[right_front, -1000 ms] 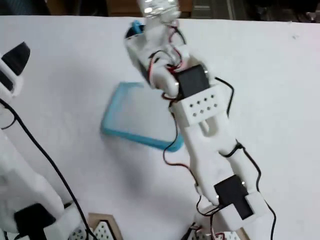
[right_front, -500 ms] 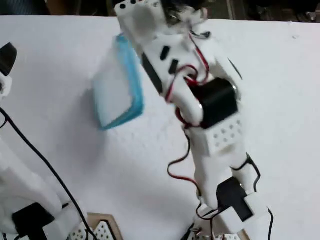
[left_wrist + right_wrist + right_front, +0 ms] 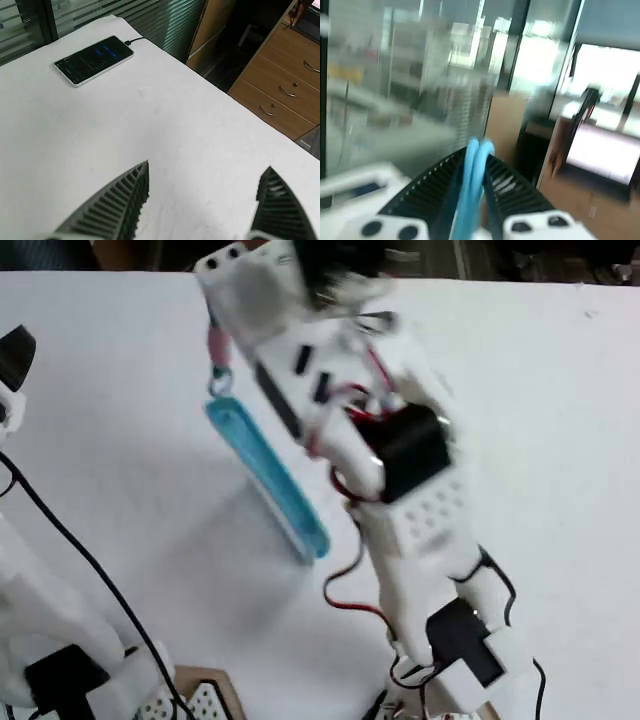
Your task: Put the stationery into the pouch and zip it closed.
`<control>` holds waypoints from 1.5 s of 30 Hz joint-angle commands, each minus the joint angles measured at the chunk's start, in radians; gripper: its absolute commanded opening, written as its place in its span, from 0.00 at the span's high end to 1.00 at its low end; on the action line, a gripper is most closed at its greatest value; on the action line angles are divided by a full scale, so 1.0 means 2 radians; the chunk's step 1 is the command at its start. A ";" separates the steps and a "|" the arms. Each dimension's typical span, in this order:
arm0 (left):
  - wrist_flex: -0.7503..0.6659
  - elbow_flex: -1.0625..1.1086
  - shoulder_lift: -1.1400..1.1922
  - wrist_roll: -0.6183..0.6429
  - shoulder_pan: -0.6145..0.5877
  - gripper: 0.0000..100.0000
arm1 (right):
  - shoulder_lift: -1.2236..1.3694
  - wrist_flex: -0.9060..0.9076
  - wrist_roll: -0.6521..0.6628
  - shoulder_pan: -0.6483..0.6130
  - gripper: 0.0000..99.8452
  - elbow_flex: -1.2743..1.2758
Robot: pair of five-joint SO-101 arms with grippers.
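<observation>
The blue pouch [image 3: 266, 478] hangs in the air above the white table [image 3: 120, 440], edge-on and slanting, with a pink pull and a ring [image 3: 218, 382] at its upper end. My right gripper [image 3: 224, 322] is at the far middle of the table and holds the pouch from above. In the right wrist view the pouch's blue strap [image 3: 471, 195] is pinched between the dark fingers of that gripper [image 3: 478, 150]. My left gripper [image 3: 208, 172] stands open over bare tabletop with nothing between its fingers. The left arm [image 3: 18, 355] is at the table's left edge.
A phone [image 3: 94, 60] on a cable lies near a table corner ahead of the left gripper. Wooden drawers [image 3: 282, 85] stand beyond that edge. The right arm's links [image 3: 420, 530] stretch across the table's middle, and a wooden base [image 3: 205, 692] sits at the near edge.
The right arm has lifted the pouch off the table. It lay flat, then hung broadside, and now hangs edge-on. The left arm has barely moved.
</observation>
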 commanded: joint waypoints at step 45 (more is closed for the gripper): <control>0.001 0.051 -0.081 -0.054 0.058 0.66 | -0.171 -0.154 0.006 -0.026 0.98 0.118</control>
